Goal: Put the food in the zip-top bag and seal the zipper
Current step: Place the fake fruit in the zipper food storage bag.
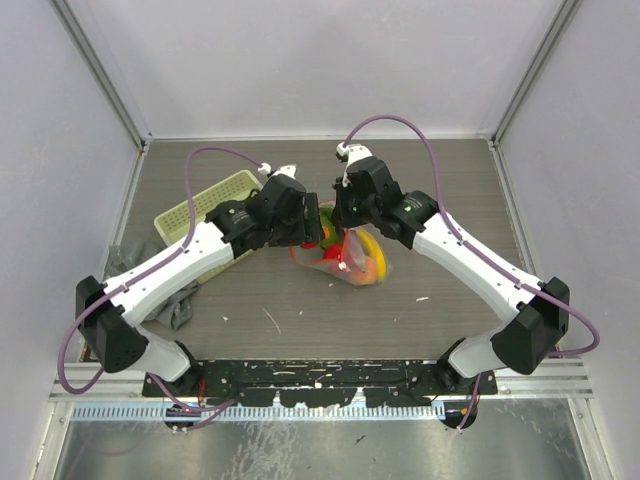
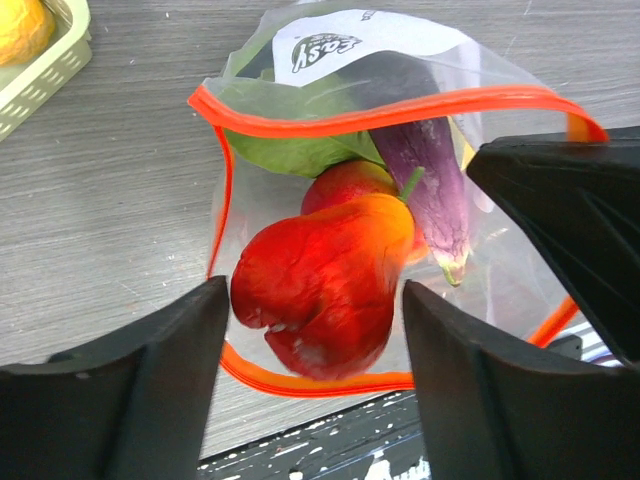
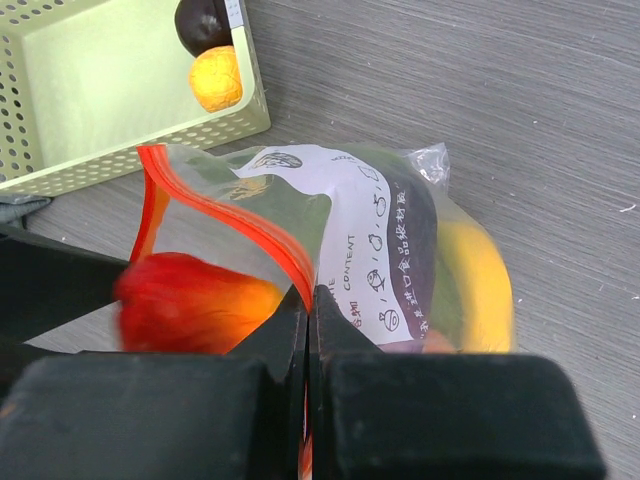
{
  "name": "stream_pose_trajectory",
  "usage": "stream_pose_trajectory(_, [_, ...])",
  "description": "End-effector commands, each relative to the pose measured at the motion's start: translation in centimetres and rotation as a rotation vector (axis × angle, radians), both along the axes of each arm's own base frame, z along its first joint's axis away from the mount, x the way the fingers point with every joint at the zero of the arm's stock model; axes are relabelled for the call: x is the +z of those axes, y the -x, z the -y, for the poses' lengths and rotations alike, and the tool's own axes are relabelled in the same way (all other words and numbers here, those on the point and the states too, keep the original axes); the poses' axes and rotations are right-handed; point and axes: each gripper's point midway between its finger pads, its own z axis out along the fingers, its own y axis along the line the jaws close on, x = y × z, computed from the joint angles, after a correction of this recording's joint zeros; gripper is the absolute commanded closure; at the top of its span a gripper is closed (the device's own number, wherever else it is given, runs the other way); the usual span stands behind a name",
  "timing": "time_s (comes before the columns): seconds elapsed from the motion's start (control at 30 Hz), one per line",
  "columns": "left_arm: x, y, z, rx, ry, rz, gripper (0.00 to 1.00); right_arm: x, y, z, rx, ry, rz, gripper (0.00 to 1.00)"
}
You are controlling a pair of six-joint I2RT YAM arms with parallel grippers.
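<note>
The clear zip-top bag (image 1: 350,262) lies mid-table with its mouth held open. Its red-orange zipper (image 2: 400,108) rings the opening. My right gripper (image 3: 310,300) is shut on the zipper strip (image 3: 240,225) at the upper lip. My left gripper (image 2: 315,300) is open at the bag mouth, and a red-orange food piece (image 2: 320,290) sits between and just beyond its fingers, inside the mouth; it is blurred in the right wrist view (image 3: 190,300). Inside the bag are a green leaf (image 2: 290,150), a purple eggplant (image 2: 430,170) and a yellow banana (image 3: 480,280).
A yellow-green mesh basket (image 1: 205,205) stands at the back left and holds an orange piece (image 3: 216,78) and a dark brown piece (image 3: 203,22). A grey cloth (image 1: 180,305) lies under the left arm. Walls close in the table's sides and back.
</note>
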Motion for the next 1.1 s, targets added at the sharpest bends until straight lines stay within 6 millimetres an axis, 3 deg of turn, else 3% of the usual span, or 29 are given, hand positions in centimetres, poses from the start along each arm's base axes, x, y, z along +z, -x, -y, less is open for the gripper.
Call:
stream_pose_trajectory(0.0, [1.6, -0.7, 0.3, 0.007, 0.012, 0.041, 0.22, 4.0, -0.1, -0.5, 0.004, -0.106, 0.096, 1.0])
stream_pose_trajectory(0.13, [1.5, -0.6, 0.7, -0.003, 0.021, 0.038, 0.06, 3.9, -0.1, -0.5, 0.005, -0.111, 0.094, 1.0])
stream_pose_trajectory(0.2, [1.7, -0.5, 0.6, -0.004, 0.025, 0.04, 0.03, 3.9, -0.1, -0.6, 0.006, -0.112, 0.094, 0.99])
stream_pose_trajectory(0.47, [4.2, 0.8, -1.7, 0.017, 0.031, 0.085, 0.04, 3.7, -0.1, -0.5, 0.003, -0.11, 0.093, 0.99])
stream_pose_trajectory(0.63, [4.3, 1.5, -4.2, 0.079, -0.001, 0.101, 0.07, 3.7, -0.2, -0.7, 0.005, -0.113, 0.092, 1.0])
stream_pose_trajectory(0.83, [1.6, 1.5, -5.2, 0.128, -0.035, 0.067, 0.12, 3.6, -0.2, -0.7, 0.006, -0.114, 0.091, 0.99])
stream_pose_trajectory(1.07, [-2.0, 1.1, -4.1, 0.12, -0.008, -0.035, 0.28, 3.4, -0.2, -0.7, 0.008, -0.112, 0.086, 0.99])
